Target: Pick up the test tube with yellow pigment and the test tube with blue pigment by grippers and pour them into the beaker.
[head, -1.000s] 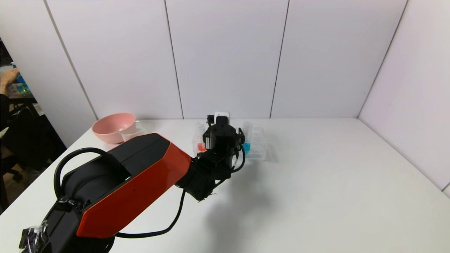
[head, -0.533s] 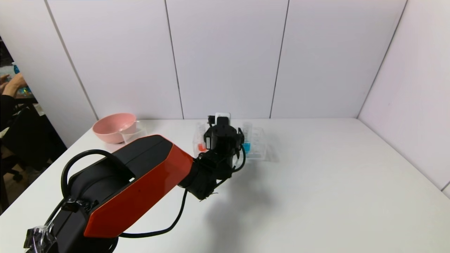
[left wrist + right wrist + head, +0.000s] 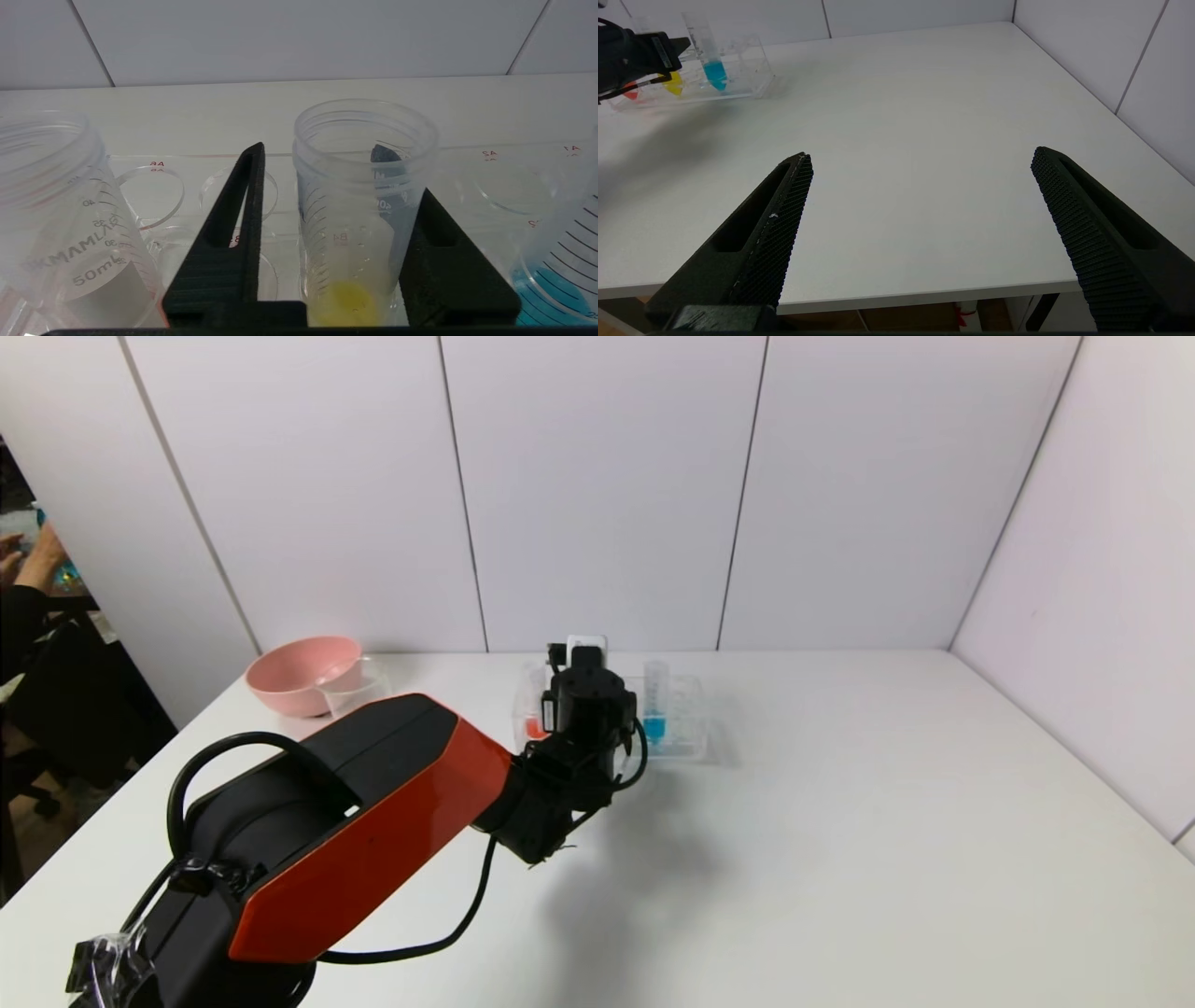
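Note:
The yellow test tube (image 3: 355, 224) stands in the clear rack (image 3: 689, 723), with yellow liquid at its base. It is hidden behind my left gripper in the head view and shows in the right wrist view (image 3: 673, 85). My left gripper (image 3: 583, 695) is closing and straddles this tube (image 3: 318, 151). One jaw stands clear of the tube; the other lies close against its right side. The blue test tube (image 3: 655, 714) stands upright in the rack just right of the gripper (image 3: 556, 280). The beaker (image 3: 353, 686) stands beside the pink bowl. My right gripper (image 3: 920, 158) is open and empty over the table's near edge.
A pink bowl (image 3: 303, 674) sits at the back left. A tube with red-orange liquid (image 3: 534, 723) stands in the rack's left end (image 3: 70, 233). White walls close the back and the right side. A person's hand shows at the far left, off the table.
My left gripper has closed partway around the yellow tube at the rack. The tubes and the beaker have not moved.

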Motion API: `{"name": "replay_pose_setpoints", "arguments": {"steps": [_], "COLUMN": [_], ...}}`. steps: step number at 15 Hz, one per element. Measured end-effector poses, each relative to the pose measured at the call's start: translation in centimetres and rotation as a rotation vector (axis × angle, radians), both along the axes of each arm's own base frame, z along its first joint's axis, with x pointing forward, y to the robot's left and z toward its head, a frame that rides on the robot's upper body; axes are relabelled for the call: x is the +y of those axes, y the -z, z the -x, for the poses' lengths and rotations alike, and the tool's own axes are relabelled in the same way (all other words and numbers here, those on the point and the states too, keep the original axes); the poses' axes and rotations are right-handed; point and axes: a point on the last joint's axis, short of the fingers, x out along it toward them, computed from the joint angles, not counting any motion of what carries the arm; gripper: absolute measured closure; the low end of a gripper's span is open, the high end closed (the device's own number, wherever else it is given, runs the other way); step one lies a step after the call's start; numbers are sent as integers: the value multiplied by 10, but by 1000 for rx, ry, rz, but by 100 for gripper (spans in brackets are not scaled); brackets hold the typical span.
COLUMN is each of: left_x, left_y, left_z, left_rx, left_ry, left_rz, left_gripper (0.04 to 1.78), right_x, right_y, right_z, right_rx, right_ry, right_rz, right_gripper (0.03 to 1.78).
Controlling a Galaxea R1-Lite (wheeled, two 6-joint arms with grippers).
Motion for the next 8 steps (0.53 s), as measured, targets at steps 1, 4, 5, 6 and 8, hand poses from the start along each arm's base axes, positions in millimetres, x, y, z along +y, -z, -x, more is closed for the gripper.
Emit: {"name": "replay_pose_setpoints", "arguments": {"steps": [1,4,5,6,8], "left_x": [-1,-1,-2,-2,-2], "left_y": [0,0,0,0,0], "left_z": [0,1,1,1,2], "left_rx": [0,1,2,2,2], "left_ry": [3,4,5,5,6], "left_rz": [1,0,-2,-2,-2], "left_gripper": [122,128,128,128,128], "right_x": [0,0,0,0,0], "right_y": [0,0,0,0,0], "right_z": [0,0,0,0,0], "right_rx": [0,0,0,0,0], "right_ry": [0,0,0,0,0], "right_rz": [0,0,0,0,0], "right_gripper": [10,10,10,10,10]}}
